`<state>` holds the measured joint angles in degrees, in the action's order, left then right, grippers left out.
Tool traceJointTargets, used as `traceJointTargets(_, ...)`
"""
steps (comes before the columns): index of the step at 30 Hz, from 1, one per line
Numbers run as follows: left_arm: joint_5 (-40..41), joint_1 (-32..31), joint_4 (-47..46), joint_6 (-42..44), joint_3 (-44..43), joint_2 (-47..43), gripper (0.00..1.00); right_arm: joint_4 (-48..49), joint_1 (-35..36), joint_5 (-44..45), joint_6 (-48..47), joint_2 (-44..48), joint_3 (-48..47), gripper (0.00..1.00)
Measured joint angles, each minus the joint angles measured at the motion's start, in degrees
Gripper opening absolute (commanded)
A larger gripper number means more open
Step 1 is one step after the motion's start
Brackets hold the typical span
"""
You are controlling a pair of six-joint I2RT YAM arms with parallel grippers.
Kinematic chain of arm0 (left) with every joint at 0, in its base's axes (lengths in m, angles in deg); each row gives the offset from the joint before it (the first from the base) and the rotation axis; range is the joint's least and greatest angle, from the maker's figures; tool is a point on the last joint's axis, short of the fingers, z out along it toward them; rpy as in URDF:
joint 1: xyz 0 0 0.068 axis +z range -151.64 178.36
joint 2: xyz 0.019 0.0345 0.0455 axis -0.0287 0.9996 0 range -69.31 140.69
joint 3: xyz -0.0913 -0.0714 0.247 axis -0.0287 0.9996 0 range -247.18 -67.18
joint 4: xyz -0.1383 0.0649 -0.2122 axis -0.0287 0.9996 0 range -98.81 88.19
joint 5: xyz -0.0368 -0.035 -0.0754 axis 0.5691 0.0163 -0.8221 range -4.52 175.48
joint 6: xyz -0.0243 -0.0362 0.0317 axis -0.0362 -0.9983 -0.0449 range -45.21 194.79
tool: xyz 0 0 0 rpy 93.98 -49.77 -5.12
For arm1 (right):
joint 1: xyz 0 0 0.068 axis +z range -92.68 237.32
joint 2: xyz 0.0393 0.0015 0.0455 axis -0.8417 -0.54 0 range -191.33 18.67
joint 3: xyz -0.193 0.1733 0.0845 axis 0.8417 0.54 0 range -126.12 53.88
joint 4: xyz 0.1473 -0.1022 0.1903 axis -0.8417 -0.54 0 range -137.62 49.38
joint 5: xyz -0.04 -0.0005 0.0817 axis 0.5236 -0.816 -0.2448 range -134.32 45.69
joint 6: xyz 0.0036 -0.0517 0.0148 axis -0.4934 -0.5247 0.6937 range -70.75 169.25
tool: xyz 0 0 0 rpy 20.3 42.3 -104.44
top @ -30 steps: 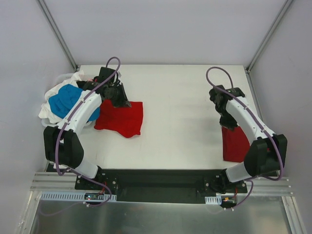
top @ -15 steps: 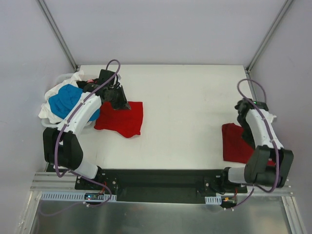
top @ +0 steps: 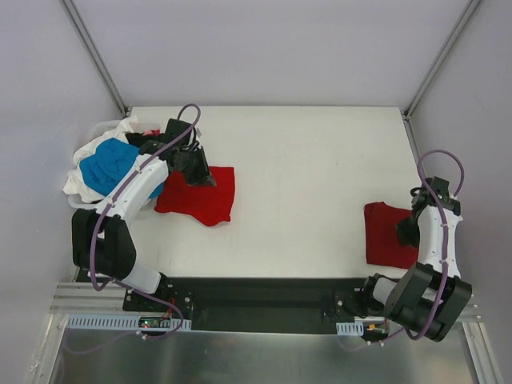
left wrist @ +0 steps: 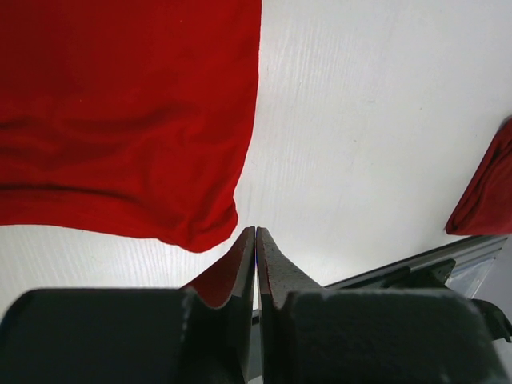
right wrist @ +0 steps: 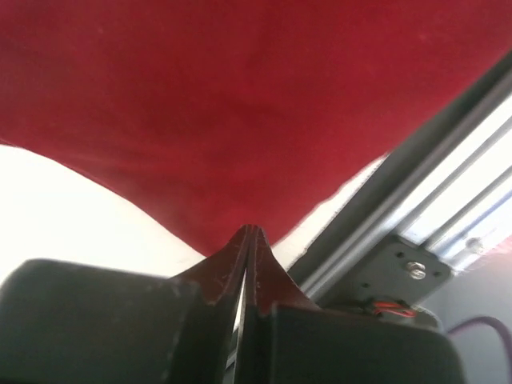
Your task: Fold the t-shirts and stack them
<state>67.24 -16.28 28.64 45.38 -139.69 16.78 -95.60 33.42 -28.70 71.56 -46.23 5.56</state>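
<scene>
Shirts lie in three spots on the table point(top: 320, 152). The pile point(top: 102, 164) is heaped at the far-left corner, prob. as the supply, within the left arm's reach. It shows one blue point(top: 110, 165), white point(top: 78, 186) cloth around that and a black point(top: 141, 141) bit on the far side; how many shirts are in the heap can't be told.

The loose red point(top: 200, 198) lies spread just beside the pile toward mid-table, away from every edge. That reads as the working spot, w/ bare room around it for folds. Its outline is squarish but uneven, so prob. part-folded, not done.

The folded red point(top: 384, 234) sits by the right edge, close to the near-right corner. It looks like the base of the stack, parked out of the folding area.

Count in the open: 2 reds, 1 loose and 1 folded. No stack of two yet.

The left gripper point(top: 206, 179) is over the loose red's right side. In the wrist view its fingers are pressed together, w/ no cloth seen between them and the hem just beside the tips. That suggests hovering, not carrying.

The right gripper point(top: 405, 233) hangs over the folded red's right side, arm tucked back along the right edge. Its fingers are clenched too. Red fills the upper part of the wrist view, but no fold shows between the tips.
</scene>
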Motion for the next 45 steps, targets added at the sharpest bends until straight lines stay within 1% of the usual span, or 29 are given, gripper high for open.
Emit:
traceJointTargets(4, -0.7, -0.5, 0.5, 0.0, 1.5, 0.0, 0.02, 3.0, -0.7, -1.0, 1.2, -1.7, 0.1, 0.01)
traceJointTargets(8, -0.8, -0.8, 0.7, 0.2, 1.5, 0.0, 0.02, 5.4, -4.9, -2.8, 1.4, -5.1, 0.1, 0.01)
traceJointTargets(10, -0.8, -0.8, 0.8, 0.4, 1.4, 0.2, 0.02, 7.8, -8.2, -6.1, 1.6, -8.3, 0.0, 0.01)
traceJointTargets(11, -0.8, -0.8, 1.0, 0.5, 1.2, 0.4, 0.03, 9.9, -9.7, -9.4, 1.6, -10.7, 0.0, 0.01)
traceJointTargets(14, -0.7, -0.8, 1.4, 1.5, -0.1, 1.1, 0.03, 15.0, -11.0, -15.4, 1.4, -15.3, 0.0, 0.01)
traceJointTargets(17, 0.4, -0.8, 2.0, 2.6, -2.1, 1.5, 0.04, 19.2, -10.8, -19.4, 0.5, -16.6, 0.1, 0.01)
traceJointTargets(20, 2.6, -0.8, 2.2, 3.4, -4.2, 1.7, 0.06, 22.6, -10.8, -21.1, -1.0, -16.0, 1.3, 0.01)
traceJointTargets(29, 9.9, -0.8, 2.4, 4.8, -5.4, 3.3, 0.13, 25.6, -10.8, -20.8, -4.6, -16.4, 4.7, 0.01)
traceJointTargets(35, 14.1, -0.8, 2.4, 5.0, -5.4, 3.3, 0.13, 26.7, -10.3, -20.6, -5.5, -17.2, 5.2, 0.01)
traceJointTargets(39, 14.5, -0.8, 2.4, 5.4, -5.2, 2.8, 0.14, 26.4, -8.0, -19.8, -5.4, -19.4, 3.0, 0.01)
traceJointTargets(45, 13.9, -0.7, 3.0, 6.2, -5.0, 1.5, 0.15, 25.5, 0.5, -19.0, -3.9, -26.3, -4.0, 0.01)
